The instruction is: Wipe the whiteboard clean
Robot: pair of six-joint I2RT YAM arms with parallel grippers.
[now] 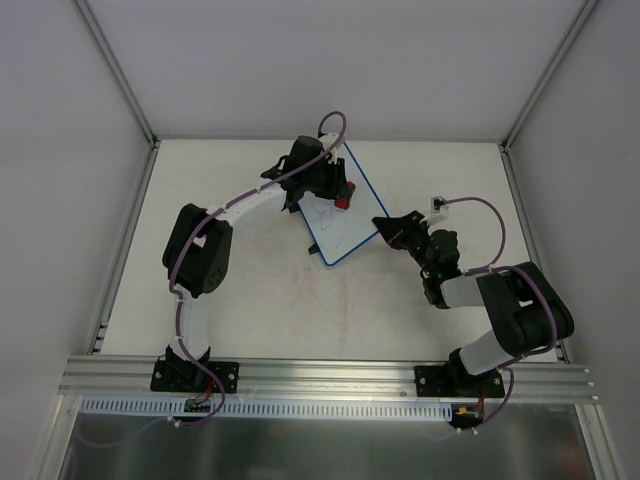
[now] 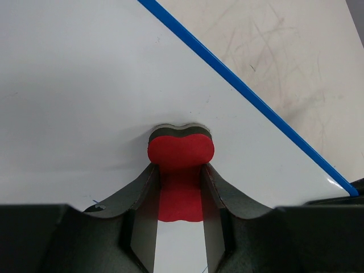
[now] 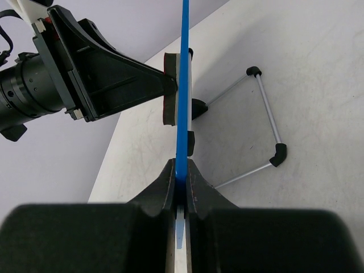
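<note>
While your right claw (image 3: 181,173) pinches the whiteboard (image 1: 345,228) by its rim, your left claw (image 2: 180,170) clamps the red eraser (image 2: 181,151) against it.

The top camera is looking down over the whole surface (image 1: 250,300); both wrist cameras are sitting close in, sharing the whiteboard (image 2: 85,85).

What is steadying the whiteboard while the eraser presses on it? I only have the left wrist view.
Observer: The right gripper is shut on the whiteboard, clamping its blue rim.
Operator: Any marks on it?
Observer: Yes, the top view shows faint black scribbles just below the eraser.
Operator: Anything behind the board?
Observer: A wire stand folds out from its back, the side away from the eraser.
</note>
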